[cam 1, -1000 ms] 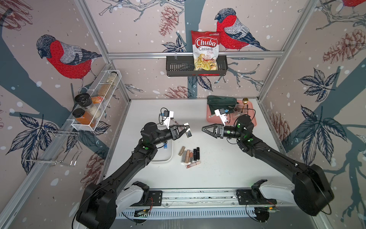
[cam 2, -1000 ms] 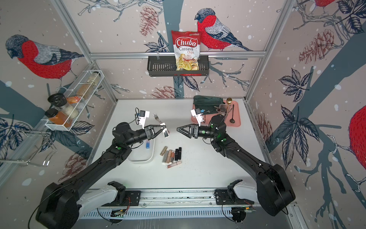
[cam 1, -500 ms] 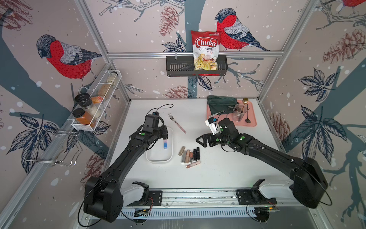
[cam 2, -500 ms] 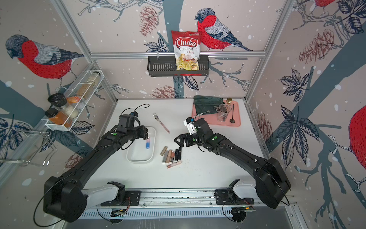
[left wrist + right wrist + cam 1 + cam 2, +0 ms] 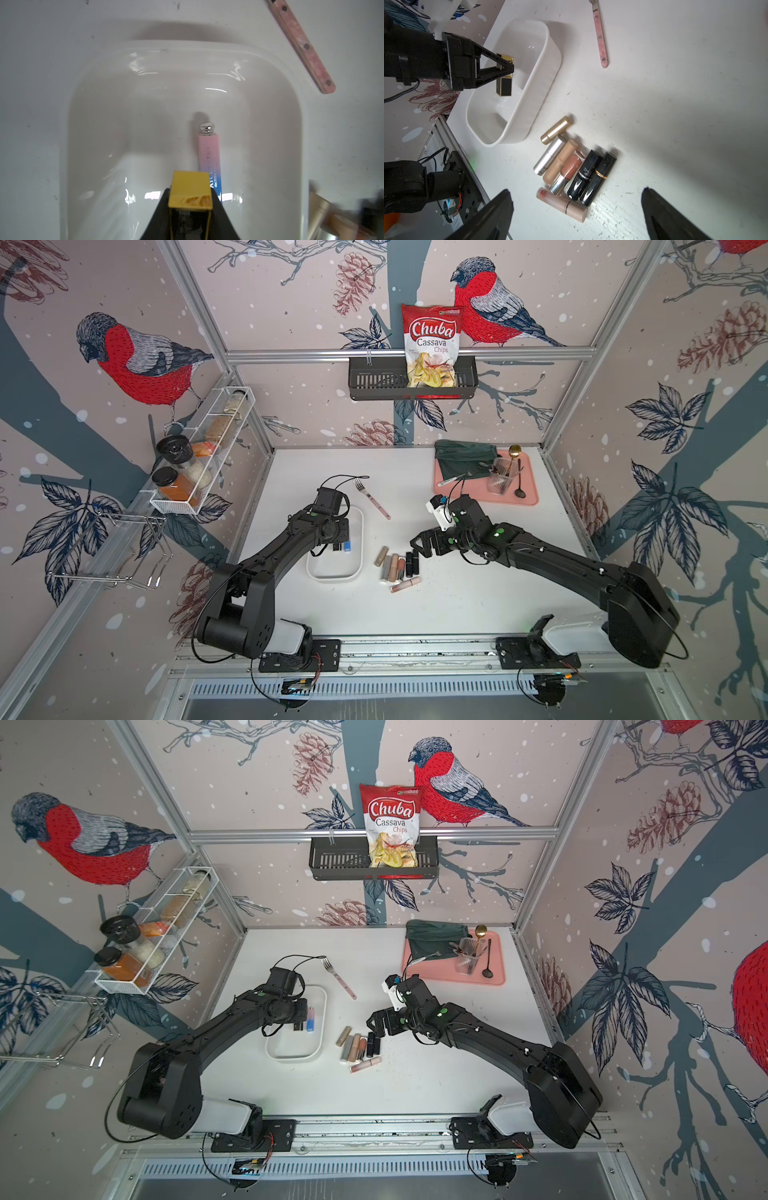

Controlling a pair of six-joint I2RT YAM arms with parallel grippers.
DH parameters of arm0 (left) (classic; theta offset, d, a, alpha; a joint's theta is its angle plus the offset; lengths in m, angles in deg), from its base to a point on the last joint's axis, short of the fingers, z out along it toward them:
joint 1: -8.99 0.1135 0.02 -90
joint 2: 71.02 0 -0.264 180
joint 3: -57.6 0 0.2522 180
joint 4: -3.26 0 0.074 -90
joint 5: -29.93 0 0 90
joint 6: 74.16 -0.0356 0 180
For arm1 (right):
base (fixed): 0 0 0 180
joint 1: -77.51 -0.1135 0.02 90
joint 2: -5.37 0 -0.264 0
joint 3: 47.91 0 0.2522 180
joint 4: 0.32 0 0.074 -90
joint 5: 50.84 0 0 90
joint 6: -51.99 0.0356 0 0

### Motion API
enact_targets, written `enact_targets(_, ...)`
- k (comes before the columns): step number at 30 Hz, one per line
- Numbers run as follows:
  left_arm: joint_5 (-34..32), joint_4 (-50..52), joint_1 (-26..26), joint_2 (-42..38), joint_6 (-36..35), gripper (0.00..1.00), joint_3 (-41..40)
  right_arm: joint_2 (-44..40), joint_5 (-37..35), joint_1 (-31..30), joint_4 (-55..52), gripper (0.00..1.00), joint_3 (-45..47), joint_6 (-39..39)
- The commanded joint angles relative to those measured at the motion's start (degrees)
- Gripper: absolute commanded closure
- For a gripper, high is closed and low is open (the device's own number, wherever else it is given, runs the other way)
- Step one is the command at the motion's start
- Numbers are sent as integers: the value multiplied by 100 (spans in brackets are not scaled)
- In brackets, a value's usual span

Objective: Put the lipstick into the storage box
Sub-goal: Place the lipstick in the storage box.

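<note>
In both top views the left claw (image 5: 337, 545) (image 5: 298, 1026) hangs over the far half of the white storage box (image 5: 360, 531) (image 5: 320, 1048), shut tight on a small dark lipstick (image 5: 336, 548). A pink-and-blue tube (image 5: 348, 546) (image 5: 310, 1019) lies in the box just beside it. On the white bench (image 5: 457, 605), just right of the box, a row of lipsticks (image 5: 397, 566) (image 5: 359, 1046) lies side by side, with one pale pink tube crosswise at its near end. The right claw (image 5: 419, 551) (image 5: 376, 1025) stands just beyond the row's right end, its jaws wide apart and holding nothing. A pink-handled fork (image 5: 372, 497) lies beyond the box, and a pink tray (image 5: 532, 497) sits at the far right corner. In the left wrist view the lipstick's square gold end (image 5: 190, 182) shows between the black fingers, above the glossy floor of the box (image 5: 93, 104), and the pink-and-blue tube (image 5: 208, 158) lies flat alongside, silver cap pointing away. In the right wrist view the left claw (image 5: 506, 68) pinches the black-and-gold lipstick (image 5: 504, 87) upright by its cap inside the box's outline; whether its base touches the floor I cannot tell. The right claw's own fingers (image 5: 496, 212) spread wide around the seven lipsticks (image 5: 571, 170) on the bench.
</note>
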Motion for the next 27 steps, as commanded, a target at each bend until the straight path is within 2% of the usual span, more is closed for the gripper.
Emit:
enact_targets(1, 7, -84, 68, 138, -127, 100, -10, -111, -21, 3, 149, 0, 93, -25)
enact_targets(9, 29, -74, 97, 369, -140, 100, -45, -578, -21, 98, 342, 0, 460, 64)
enact_targets(15, 80, -74, 95, 511, -149, 95, -69, -1054, 64, 213, 708, 0, 987, 255)
enact_targets(20, 104, -108, 99, 515, -157, 80, -120, -1243, 175, 314, 966, 0, 1317, 341)
enact_targets(27, 189, -178, 99, 377, -128, 66, -177, -920, 441, 518, 1048, 0, 1205, 304)
